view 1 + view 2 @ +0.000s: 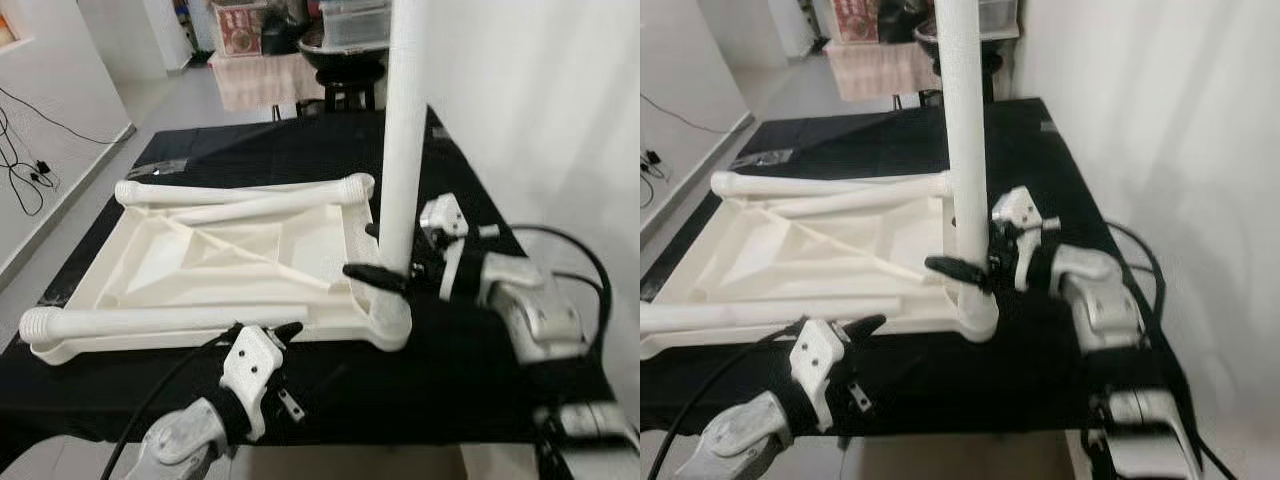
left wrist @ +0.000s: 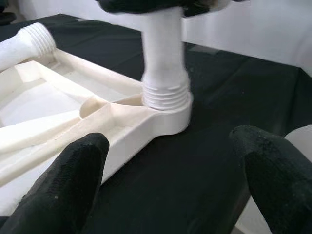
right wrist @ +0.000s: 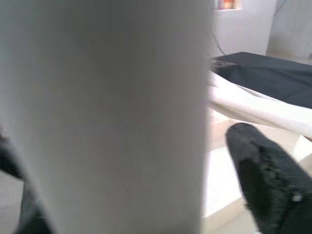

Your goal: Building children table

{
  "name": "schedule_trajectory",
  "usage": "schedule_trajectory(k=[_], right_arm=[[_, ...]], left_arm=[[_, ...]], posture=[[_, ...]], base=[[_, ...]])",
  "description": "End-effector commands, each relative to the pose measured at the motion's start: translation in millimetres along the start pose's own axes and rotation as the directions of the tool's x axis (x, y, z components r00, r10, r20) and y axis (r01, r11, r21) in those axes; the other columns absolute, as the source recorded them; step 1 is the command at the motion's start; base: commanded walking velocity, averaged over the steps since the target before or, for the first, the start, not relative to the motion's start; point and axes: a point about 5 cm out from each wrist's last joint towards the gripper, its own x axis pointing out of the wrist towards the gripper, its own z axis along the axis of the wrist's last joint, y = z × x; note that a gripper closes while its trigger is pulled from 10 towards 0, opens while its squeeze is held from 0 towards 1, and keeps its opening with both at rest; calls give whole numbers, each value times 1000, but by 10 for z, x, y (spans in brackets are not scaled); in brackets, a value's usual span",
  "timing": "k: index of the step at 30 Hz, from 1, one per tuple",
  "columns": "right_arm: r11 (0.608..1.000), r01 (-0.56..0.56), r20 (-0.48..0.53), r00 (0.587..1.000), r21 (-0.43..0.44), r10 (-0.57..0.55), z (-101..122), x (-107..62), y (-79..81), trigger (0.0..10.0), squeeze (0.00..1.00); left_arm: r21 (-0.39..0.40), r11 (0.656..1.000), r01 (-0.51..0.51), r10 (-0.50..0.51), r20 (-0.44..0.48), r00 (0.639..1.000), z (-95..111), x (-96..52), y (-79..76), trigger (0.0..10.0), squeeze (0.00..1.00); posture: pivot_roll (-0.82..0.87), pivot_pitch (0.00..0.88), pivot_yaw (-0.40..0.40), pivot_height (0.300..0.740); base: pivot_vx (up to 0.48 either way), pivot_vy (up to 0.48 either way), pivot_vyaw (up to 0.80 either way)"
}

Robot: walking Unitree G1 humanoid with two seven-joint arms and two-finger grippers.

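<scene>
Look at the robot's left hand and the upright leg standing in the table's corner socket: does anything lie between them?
Nothing visible does. The left hand hovers open at the tabletop's near edge, and only bare black cloth lies between it and the upright leg, which the right hand grips.

Between the right gripper's black fingers stands a plain white table leg, beside it an off-white ribbed table top on a black cloth, with the silver-armed left gripper's fingers black too, and a white wall beyond.
</scene>
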Motion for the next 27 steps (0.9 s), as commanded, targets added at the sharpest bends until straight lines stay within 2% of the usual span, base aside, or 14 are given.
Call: schedule_trajectory(k=[1, 12, 13, 14, 17, 19, 20, 21, 22, 23, 24, 26, 27], right_arm=[[999, -53, 8, 999, -9, 53, 4, 83, 40, 0, 0], [995, -103, 7, 995, -7, 103, -88, -60, -47, 0, 0], [999, -50, -2, 999, -8, 50, -156, -107, -32, 0, 0], [999, -50, -2, 999, -8, 50, -156, -107, -32, 0, 0], [999, 46, -21, 999, 2, -46, -268, -143, 55, 0, 0], [947, 319, -96, 944, 18, -316, -446, -72, 151, 0, 0], [947, 319, -96, 944, 18, -316, -446, -72, 151, 0, 0], [808, 587, -121, 806, 45, -579, -523, -65, 166, 0, 0], [808, 587, -121, 806, 45, -579, -523, -65, 166, 0, 0], [737, 663, -180, 747, 127, -641, -678, 2, 397, 0, 0], [768, 638, -161, 765, 60, -623, -646, 114, 564, 0, 0], [769, 634, -156, 770, 86, -618, -643, 170, 589, 0, 0], [786, 610, -147, 791, 100, -594, -635, 207, 581, 0, 0]], left_arm=[[-4, 1000, -3, 3, -9, 1000, -31, -3, 8, 10000, 0], [-14, 1000, 8, -8, 7, 1000, -33, 30, 26, 10000, 0], [-17, 1000, 11, -10, 9, 1000, -29, 35, 30, 10000, 0], [-17, 1000, 11, -10, 9, 1000, -29, 35, 30, 10000, 0], [-19, 1000, 11, -10, 13, 1000, -22, 31, 32, 10000, 0], [-21, 1000, 8, -7, 16, 1000, -13, 23, 44, 10000, 0], [-21, 1000, 8, -7, 16, 1000, -13, 23, 44, 10000, 0], [-21, 1000, 6, -6, 18, 1000, -8, 17, 59, 10000, 0], [-21, 1000, 6, -6, 18, 1000, -8, 17, 59, 10000, 0], [-24, 1000, 4, -4, 21, 1000, 1, 16, 75, 10000, 0], [-26, 1000, 4, -4, 23, 1000, 5, 22, 95, 10000, 0], [-28, 1000, 5, -5, 24, 1000, 6, 32, 110, 10000, 0], [-29, 1000, 7, -6, 25, 1000, 5, 40, 117, 10000, 0]], posture=[[33, 9, 23, 740], [-2, 12, 34, 740], [-9, 16, 33, 740], [-9, 16, 33, 740], [-14, 23, 32, 740], [-23, 32, 33, 740], [-23, 32, 33, 740], [-38, 40, 41, 740], [-38, 40, 41, 740], [-48, 47, 47, 740], [-60, 46, 61, 740], [-61, 39, 56, 740], [-56, 37, 52, 740]], base=[[0, 0, 0], [0, 0, 0], [0, 0, 0], [0, 0, 0], [0, 0, 0], [0, 0, 0], [0, 0, 0], [0, 0, 0], [0, 0, 0], [0, 0, 0], [0, 0, 0], [0, 0, 0], [0, 0, 0]])
